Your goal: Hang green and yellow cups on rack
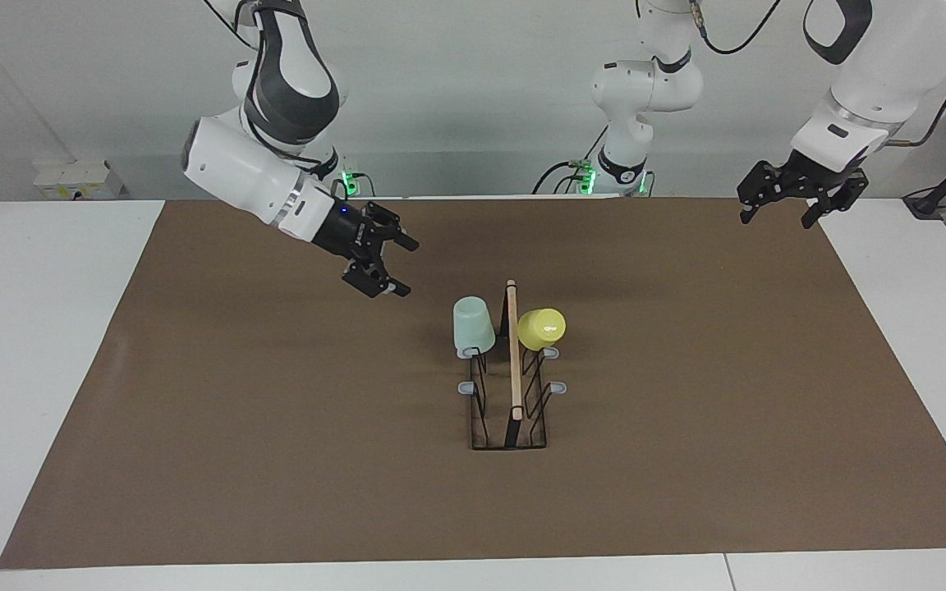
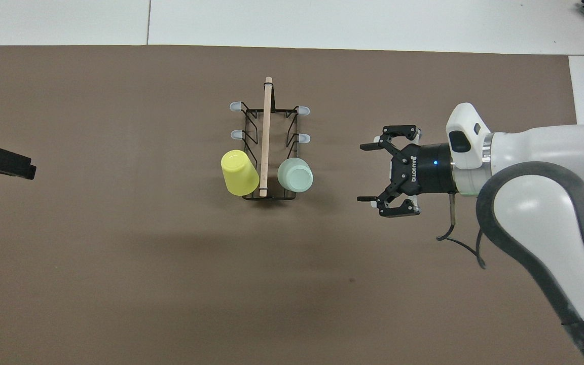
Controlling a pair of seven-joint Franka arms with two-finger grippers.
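Both cups point(image 1: 473, 326) point(image 1: 541, 327) hang on the rack point(image 1: 509, 410); right claw point(image 1: 401, 267) is open, empty, over the mat beside them; left claw point(image 1: 777, 210) open, waiting.

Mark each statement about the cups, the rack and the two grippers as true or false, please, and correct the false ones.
1. The green cup hangs upside down on the rack. True.
2. The right gripper is shut on the green cup. False: it is open, empty and apart from the cup, over the brown mat.
3. The yellow cup lies on the mat beside the rack. False: it sits on a prong at the rack's end nearer to the robots.
4. The left gripper holds nothing. True.
5. Four grey-tipped prongs carry no cup. True.
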